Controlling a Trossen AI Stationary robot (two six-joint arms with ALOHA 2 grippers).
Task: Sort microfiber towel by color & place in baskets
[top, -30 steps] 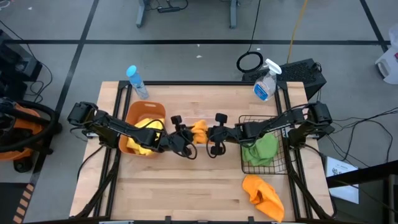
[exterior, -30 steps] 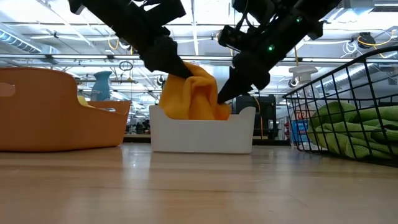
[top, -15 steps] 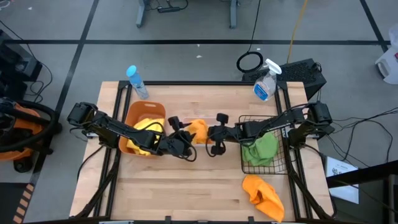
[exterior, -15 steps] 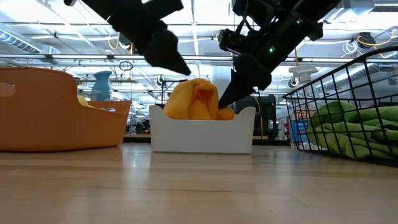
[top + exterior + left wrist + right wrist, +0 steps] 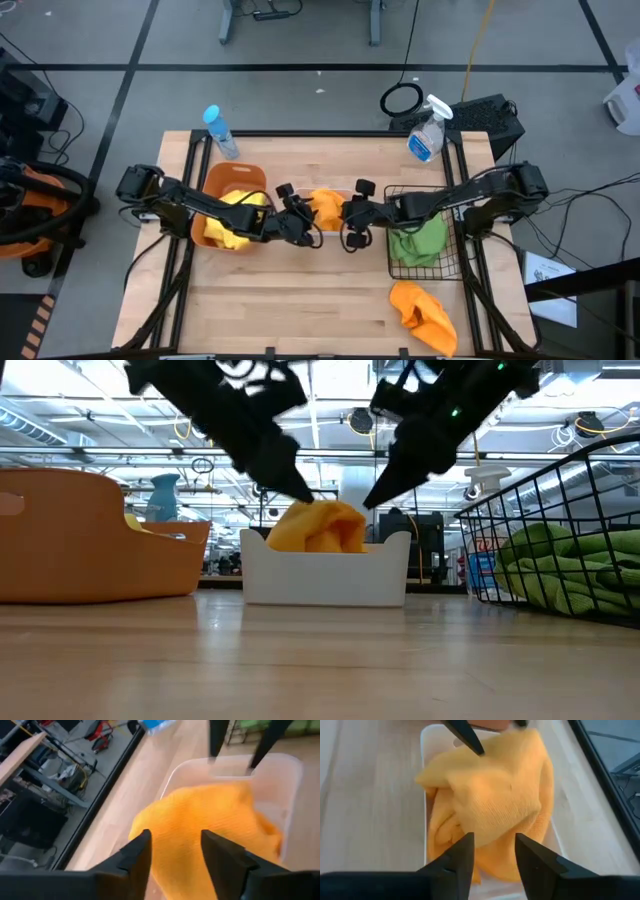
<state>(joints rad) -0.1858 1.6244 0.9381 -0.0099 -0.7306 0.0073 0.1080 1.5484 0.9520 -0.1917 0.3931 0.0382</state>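
Left gripper (image 5: 172, 852) open, empty, just above orange towel (image 5: 210, 827) heaped in white tub (image 5: 287, 785). Right gripper (image 5: 492, 852) open too, facing it across the same tub. Second orange towel (image 5: 422, 310) loose at table's near edge, right side, nearer right arm; lies crumpled, long axis slanting from back left to front right.

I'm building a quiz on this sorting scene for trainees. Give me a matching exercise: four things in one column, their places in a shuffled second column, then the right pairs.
Things:
1. green towel
2. yellow towel
3. orange towel on the table
4. spray bottle

Places:
A. loose on the table's front right area
B. in the orange-brown tub
C. at the back right of the table
D. in the black wire basket

Pairs: 1-D, 2-B, 3-A, 4-C
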